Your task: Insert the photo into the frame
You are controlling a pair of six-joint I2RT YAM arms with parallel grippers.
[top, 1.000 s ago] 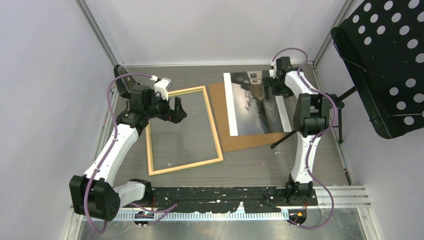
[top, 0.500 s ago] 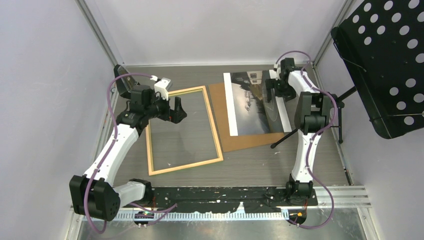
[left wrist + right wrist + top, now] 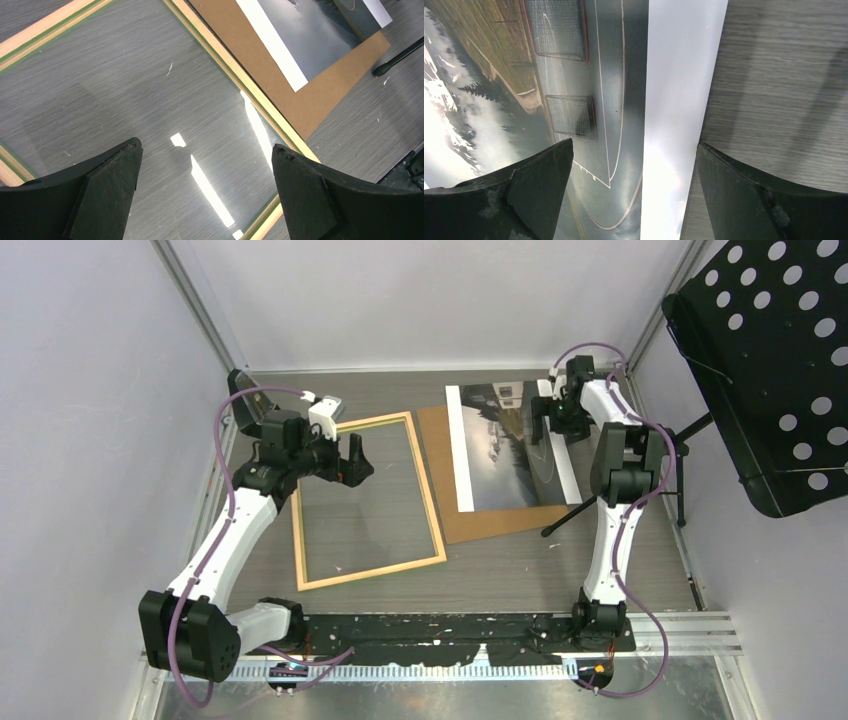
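The frame (image 3: 432, 502) lies flat at centre left, light wood side up, with a green edge showing in the left wrist view (image 3: 235, 75). A clear glossy sheet fills its opening. The photo (image 3: 505, 445), a grey misty print with white bands, lies to its right on a brown backing sheet (image 3: 440, 455). My left gripper (image 3: 352, 462) is open and empty, held above the frame's upper left part (image 3: 205, 155). My right gripper (image 3: 545, 425) is open and empty, low over the photo's right white band (image 3: 676, 100), one finger over the print, the other over the table.
A black perforated stand (image 3: 770, 360) rises at the right, its thin leg (image 3: 565, 518) lying across the table by the backing sheet's lower right corner. Grey walls close in the left, back and right sides.
My right gripper has shifted slightly right and down over the photo's right edge. The left arm, frame and photo have not moved.
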